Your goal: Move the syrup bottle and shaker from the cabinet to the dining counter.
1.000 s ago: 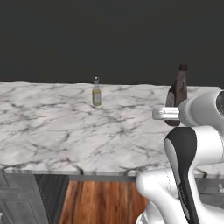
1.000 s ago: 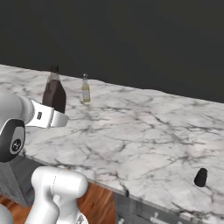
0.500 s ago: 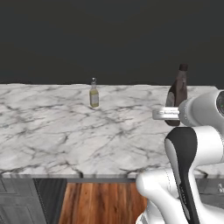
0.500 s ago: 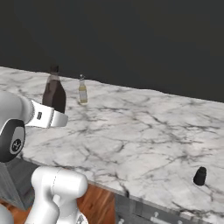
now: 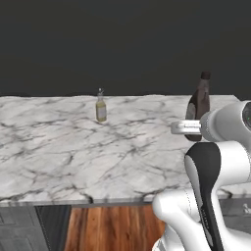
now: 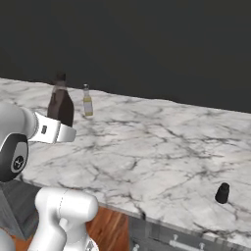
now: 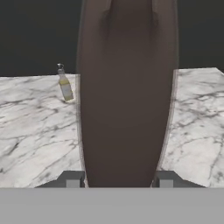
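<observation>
Dark brown syrup bottle (image 5: 198, 105), black shaker (image 6: 222, 193), yellowish-green bottle (image 5: 101, 109), grey-veined white marble dining counter (image 5: 59, 152)

No lettering, label text, brand, number or sign can be read anywhere.

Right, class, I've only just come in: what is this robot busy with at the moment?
The robot's gripper is shut on the syrup bottle, holding it upright over the dining counter. The shaker already stands on that counter, near its front edge and well away from the arm. A slim yellowish bottle stands near the back edge. So one item is delivered and the other is at the counter, not yet released.
</observation>
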{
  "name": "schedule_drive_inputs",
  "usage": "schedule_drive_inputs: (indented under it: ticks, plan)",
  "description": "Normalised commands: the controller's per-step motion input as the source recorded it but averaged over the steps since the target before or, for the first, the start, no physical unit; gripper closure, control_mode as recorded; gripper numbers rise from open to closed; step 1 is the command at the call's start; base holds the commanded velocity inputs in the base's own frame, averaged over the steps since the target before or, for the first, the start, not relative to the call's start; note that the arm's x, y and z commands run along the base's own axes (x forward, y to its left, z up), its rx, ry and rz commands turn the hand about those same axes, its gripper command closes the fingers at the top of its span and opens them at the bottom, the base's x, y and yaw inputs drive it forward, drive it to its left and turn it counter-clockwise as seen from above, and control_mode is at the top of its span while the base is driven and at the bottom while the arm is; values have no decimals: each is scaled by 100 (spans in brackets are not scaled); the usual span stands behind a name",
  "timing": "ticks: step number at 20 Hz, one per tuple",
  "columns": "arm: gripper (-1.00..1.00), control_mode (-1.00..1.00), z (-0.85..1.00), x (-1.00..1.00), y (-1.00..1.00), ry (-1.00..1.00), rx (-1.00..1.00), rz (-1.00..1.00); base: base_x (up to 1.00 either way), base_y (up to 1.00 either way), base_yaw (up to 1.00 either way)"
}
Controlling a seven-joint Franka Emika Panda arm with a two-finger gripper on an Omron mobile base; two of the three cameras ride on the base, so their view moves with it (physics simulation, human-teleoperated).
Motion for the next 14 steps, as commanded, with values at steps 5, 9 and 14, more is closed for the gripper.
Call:
schedule_drive_inputs:
  ticks: [5, 9, 14]
  plan:
    - [100, 100, 0, 0, 0, 0, 0, 0, 43, 8, -15]
    - [100, 100, 0, 0, 0, 0, 0, 0, 41, 8, -15]
    - [100, -100, -1, 6, 2, 1, 0, -3, 30, 11, -14]
